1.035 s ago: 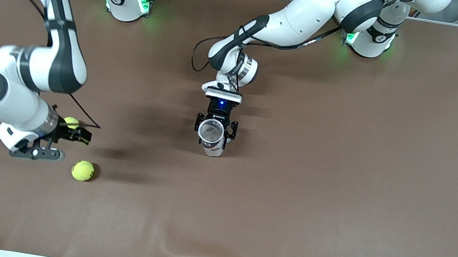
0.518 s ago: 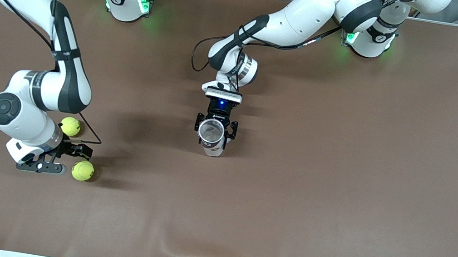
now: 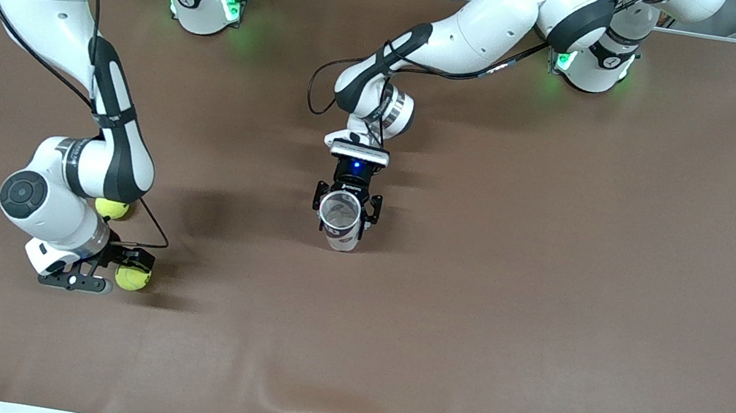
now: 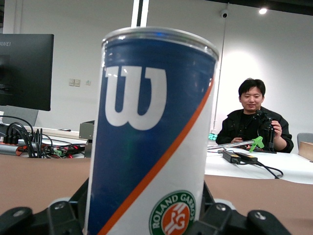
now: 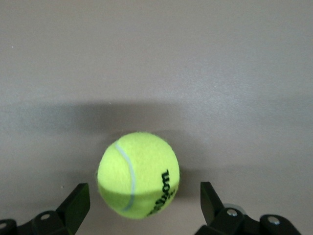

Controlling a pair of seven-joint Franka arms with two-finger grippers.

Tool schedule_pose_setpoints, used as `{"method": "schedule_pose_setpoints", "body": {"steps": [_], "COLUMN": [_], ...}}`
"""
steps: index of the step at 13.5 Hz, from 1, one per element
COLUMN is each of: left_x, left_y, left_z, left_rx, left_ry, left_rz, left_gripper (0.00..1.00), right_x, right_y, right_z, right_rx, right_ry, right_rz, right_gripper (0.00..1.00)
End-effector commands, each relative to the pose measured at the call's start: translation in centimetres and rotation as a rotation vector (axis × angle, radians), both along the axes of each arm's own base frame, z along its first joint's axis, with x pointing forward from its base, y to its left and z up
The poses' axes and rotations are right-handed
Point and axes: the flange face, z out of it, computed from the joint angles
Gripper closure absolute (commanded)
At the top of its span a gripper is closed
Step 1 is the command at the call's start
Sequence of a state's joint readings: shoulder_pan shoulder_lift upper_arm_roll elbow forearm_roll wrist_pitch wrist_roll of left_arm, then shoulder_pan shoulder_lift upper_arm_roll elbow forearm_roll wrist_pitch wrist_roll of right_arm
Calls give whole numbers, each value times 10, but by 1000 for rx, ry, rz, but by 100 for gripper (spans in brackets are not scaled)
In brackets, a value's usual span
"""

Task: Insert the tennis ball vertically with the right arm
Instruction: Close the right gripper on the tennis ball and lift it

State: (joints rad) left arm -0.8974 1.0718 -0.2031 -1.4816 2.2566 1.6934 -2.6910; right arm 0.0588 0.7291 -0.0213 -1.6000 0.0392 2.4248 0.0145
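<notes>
Right claw moved from the farther ball down over the nearer ball, fingers wide; off-center closing could roll it away, while left claw holds the can upright.

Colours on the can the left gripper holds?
The can is blue with a white W, an orange diagonal stripe and white below; clearest in the left wrist view.

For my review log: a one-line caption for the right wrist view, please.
Right claw, jaws open, over a yellow tennis ball lying on the brown table, not yet gripped.
</notes>
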Motion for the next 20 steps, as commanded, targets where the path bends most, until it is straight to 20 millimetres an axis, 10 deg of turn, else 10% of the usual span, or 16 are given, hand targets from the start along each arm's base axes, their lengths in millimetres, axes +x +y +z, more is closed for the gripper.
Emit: {"method": "schedule_pose_setpoints", "body": {"steps": [1, 5, 10, 20], "left_x": [5, 5, 3, 0], "left_y": [-11, -13, -14, -15], "left_z": [-7, -3, -3, -6], "left_rx": [-30, -35, -37, -50], "left_ry": [-45, -49, -48, -44], "left_rz": [-24, -25, -27, -35], "left_gripper": [16, 16, 16, 16], "right_x": [11, 16, 18, 2], "right_y": [2, 2, 23, 193], "right_z": [-2, -6, 2, 156], "right_rx": [25, 27, 36, 155], "right_ry": [-14, -30, -57, -34], "right_rz": [-20, -23, -9, -244], "right_gripper": [1, 25, 100, 100]}}
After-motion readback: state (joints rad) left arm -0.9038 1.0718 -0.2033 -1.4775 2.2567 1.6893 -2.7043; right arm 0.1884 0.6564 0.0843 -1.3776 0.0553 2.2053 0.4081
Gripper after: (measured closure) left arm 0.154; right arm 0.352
